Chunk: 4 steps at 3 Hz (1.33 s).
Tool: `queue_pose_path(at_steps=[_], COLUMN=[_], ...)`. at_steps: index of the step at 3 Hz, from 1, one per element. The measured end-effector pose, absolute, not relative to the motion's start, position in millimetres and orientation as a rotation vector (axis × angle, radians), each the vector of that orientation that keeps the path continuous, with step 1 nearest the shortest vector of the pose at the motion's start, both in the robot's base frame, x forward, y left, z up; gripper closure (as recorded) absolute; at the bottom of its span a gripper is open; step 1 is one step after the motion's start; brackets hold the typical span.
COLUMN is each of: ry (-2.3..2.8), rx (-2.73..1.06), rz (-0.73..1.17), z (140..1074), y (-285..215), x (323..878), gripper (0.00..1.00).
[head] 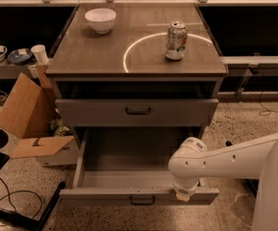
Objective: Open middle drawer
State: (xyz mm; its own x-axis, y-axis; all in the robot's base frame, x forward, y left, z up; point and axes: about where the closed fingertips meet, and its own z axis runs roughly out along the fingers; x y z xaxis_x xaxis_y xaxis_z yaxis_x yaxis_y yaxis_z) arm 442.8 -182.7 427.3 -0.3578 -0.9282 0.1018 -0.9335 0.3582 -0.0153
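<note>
The middle drawer (129,195) stands pulled far out of the grey cabinet. It has a low flat front with a small dark handle (142,200) and a plain grey inside. My gripper (183,195) points down at the top edge of the drawer's front, right of the handle. It is mostly hidden under my white wrist (187,167). The taller top drawer (136,111) sits above, nearly closed. The lowest drawer is hidden under the open one.
A white bowl (100,19) and a soda can (176,41) stand on the cabinet top (81,57). An open cardboard box (30,117) lies on the floor at the left. A low shelf with dishes and a cup (39,54) is behind it. Cables cross the floor at front left.
</note>
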Motion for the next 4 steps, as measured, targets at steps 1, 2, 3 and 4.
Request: queue_pose_path(at_steps=[1, 2, 3, 4], ry=[-2.526, -2.526, -2.526, -2.526], rx=[1.735, 1.735, 1.735, 1.735], rz=[0.108, 0.108, 0.108, 0.108], z=[427.3, 427.3, 427.3, 427.3], y=[-182.7, -182.7, -182.7, -182.7], x=[442.8, 442.7, 442.7, 442.7], gripper=[0.42, 0.17, 0.0, 0.0])
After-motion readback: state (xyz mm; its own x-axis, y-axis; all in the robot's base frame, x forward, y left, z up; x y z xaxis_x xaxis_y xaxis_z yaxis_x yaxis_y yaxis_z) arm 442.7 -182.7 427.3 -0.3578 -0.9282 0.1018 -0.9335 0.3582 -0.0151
